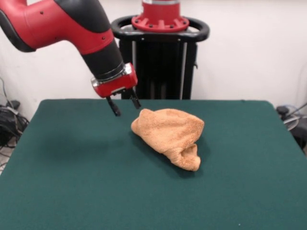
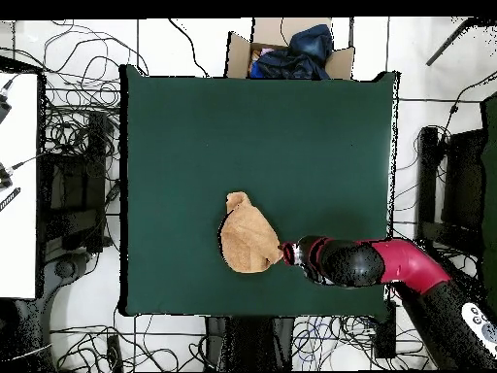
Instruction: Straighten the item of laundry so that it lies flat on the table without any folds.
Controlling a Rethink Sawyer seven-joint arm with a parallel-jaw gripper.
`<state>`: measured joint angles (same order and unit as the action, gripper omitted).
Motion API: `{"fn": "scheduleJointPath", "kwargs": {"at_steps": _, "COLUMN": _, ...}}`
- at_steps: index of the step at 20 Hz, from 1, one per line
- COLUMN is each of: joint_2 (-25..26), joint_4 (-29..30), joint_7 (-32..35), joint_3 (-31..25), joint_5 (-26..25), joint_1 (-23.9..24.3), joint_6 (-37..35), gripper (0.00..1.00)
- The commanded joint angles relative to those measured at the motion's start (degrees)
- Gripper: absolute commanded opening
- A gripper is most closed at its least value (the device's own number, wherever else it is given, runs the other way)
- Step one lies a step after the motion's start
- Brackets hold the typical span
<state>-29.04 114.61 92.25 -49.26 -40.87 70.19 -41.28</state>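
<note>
One item of laundry (image 1: 169,135) lay on the desk (image 1: 72,182), an orange-tan terry towel bunched into a rounded heap rather than spread out. In the front view its bulk sat a little toward the far side of the green surface, with a narrower rolled end trailing toward the near edge; in the overhead view the same heap (image 2: 247,237) showed as a compact lump with a small tail, well clear of every desk edge (image 2: 136,194). No woven bands could be made out, so most of the cloth was judged to be folded under itself. The end effector (image 1: 124,105) hung above the desk just beside the towel's upper corner, not touching it, its two dark fingers (image 1: 114,108) parted and holding nothing. The arm (image 1: 72,24) reached in at a slant — a posture that, in my judgement, placed the fingers to descend on the nearest exposed edge of the heap, the likeliest point from which a fold could be drawn out. Seen from above, the wrist (image 2: 311,255) stood close against the towel's side. The task was assessed as barely begun — the towel remained crumpled. A cardboard box (image 2: 291,53) holding dark cloth stood beyond the desk, uninvolved.
</note>
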Motion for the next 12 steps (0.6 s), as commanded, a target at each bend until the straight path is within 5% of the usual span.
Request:
{"fn": "scheduleJointPath", "kwargs": {"at_steps": 1, "joint_2": 1.59, "joint_4": -4.33, "joint_7": -5.93, "joint_3": 1.69, "joint_5": -1.01, "joint_1": -2.67, "joint_6": -1.54, "gripper": 1.0}}
{"fn": "scheduleJointPath", "kwargs": {"at_steps": 12, "joint_2": 6.87, "joint_4": -3.23, "joint_7": -4.92, "joint_3": 0.52, "joint_5": 6.49, "joint_1": 0.38, "joint_6": -2.81, "gripper": 1.0}}
